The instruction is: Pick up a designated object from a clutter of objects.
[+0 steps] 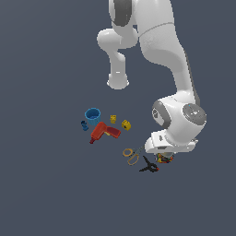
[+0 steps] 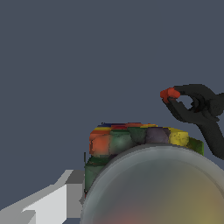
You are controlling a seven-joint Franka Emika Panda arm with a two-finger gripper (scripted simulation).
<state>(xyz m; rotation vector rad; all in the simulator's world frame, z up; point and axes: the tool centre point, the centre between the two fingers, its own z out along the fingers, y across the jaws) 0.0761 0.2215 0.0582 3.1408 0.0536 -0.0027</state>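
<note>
One blue cup (image 1: 92, 115), one red drill (image 1: 104, 132), two yellow blocks (image 1: 113, 119) (image 1: 126, 124), one pair of scissors (image 1: 132, 155), one black clamp (image 1: 149, 166) and one small blue piece (image 1: 85, 125) lie at centre frame. The arm bends down at lower right, gripper (image 1: 164, 157) directly over the multicoloured jar (image 2: 144, 175); finger spread cannot be told.

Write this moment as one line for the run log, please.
phase: at target | end effector: low over jar, grip unclear | clamp: beside jar | cup, drill: apart
</note>
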